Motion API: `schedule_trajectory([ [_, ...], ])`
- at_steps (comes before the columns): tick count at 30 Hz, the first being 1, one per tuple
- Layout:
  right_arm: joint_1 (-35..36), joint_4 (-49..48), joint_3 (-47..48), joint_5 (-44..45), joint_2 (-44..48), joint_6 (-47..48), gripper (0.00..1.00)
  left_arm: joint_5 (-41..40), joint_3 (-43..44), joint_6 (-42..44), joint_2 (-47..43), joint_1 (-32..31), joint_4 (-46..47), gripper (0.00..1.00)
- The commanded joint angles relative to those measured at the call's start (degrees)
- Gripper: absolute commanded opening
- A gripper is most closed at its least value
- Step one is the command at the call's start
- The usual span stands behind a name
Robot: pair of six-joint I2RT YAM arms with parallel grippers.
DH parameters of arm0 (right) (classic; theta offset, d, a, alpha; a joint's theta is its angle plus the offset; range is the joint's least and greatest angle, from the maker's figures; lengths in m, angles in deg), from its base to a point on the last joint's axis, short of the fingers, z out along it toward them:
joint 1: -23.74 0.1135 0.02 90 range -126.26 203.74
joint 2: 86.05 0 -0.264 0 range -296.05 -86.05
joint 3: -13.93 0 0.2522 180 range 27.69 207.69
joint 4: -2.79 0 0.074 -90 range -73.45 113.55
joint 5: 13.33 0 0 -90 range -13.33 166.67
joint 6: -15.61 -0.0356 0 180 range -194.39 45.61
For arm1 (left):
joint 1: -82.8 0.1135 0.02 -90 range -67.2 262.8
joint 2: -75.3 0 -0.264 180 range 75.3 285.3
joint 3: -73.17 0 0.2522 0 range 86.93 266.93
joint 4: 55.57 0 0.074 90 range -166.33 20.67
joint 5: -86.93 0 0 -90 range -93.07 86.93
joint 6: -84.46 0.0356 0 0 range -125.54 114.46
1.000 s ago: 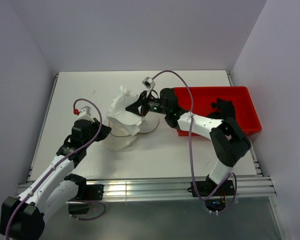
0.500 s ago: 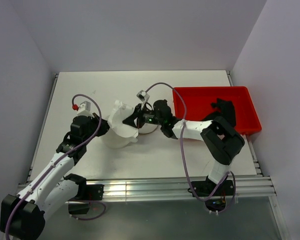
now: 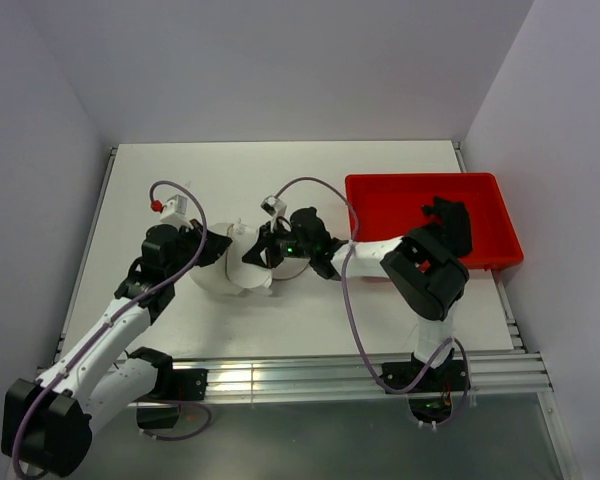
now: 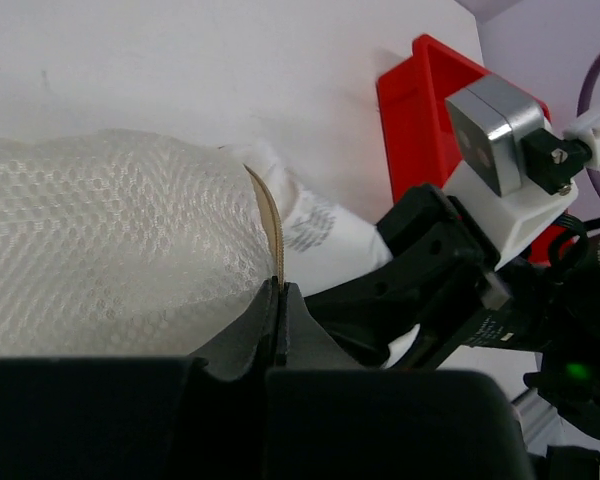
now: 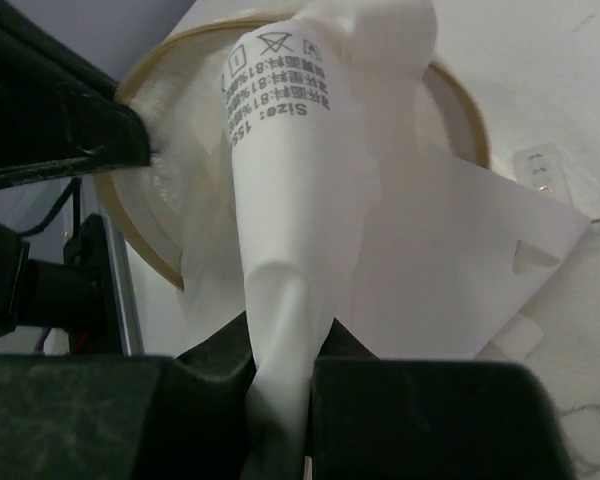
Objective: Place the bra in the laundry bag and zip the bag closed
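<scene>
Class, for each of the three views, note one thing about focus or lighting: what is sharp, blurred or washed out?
Top external: even light, the white laundry bag barely stands out from the white table. Left wrist: bag mesh sharp, left fingers a dark blur. Right wrist: print on the bra crisp, right fingers dark and soft.

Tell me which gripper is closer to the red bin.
Right. The right gripper, pinching the bra, is left of the red bin; the left gripper clamps the laundry bag rim, farther left.
</scene>
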Motion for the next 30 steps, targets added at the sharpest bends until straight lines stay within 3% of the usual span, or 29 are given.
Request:
schedule_trajectory([
  [1,1.9,3.7,6.3,-5.4,-2.1,4.1,0.00,7.9,4.4,1.8,3.0,0.1,5.5,0.00],
  [4,2.1,4.3,8.5,-10.8,-3.6,4.6,0.00,8.0,4.2,2.5,2.8,0.1,5.1,0.00],
  [8,3.9,6.4,8.4,-11.1,-3.3,6.6,0.00,6.1,3.9,2.2,1.7,0.1,5.7,0.04],
  [12,3.9,1.4,8.2,-8.4,-4.3,0.7,0.00,14.4,3.1,0.3,3.2,0.1,8.4,0.00],
  [13,3.7,-0.6,7.8,-4.4,-4.3,-1.4,0.00,15.5,1.4,-0.3,2.1,0.1,9.9,0.00],
  [17,2.4,-29.6,-1.2,1.6,-2.7,-20.6,0.00,15.8,-1.7,-1.1,-1.9,0.1,8.6,0.00],
  [20,2.2,-41.1,-5.6,11.5,-0.5,-25.9,0.00,15.8,-2.2,-1.3,-4.2,0.1,6.6,0.00],
  [26,2.2,-51.6,-14.6,27.7,6.2,-29.6,0.00,20.0,-3.1,-6.0,-7.2,0.1,7.6,0.00],
  [30,3.9,-48.6,-18.1,38.9,14.7,-25.9,0.00,23.8,-3.5,-11.1,-7.1,-1.2,10.7,0.00],
])
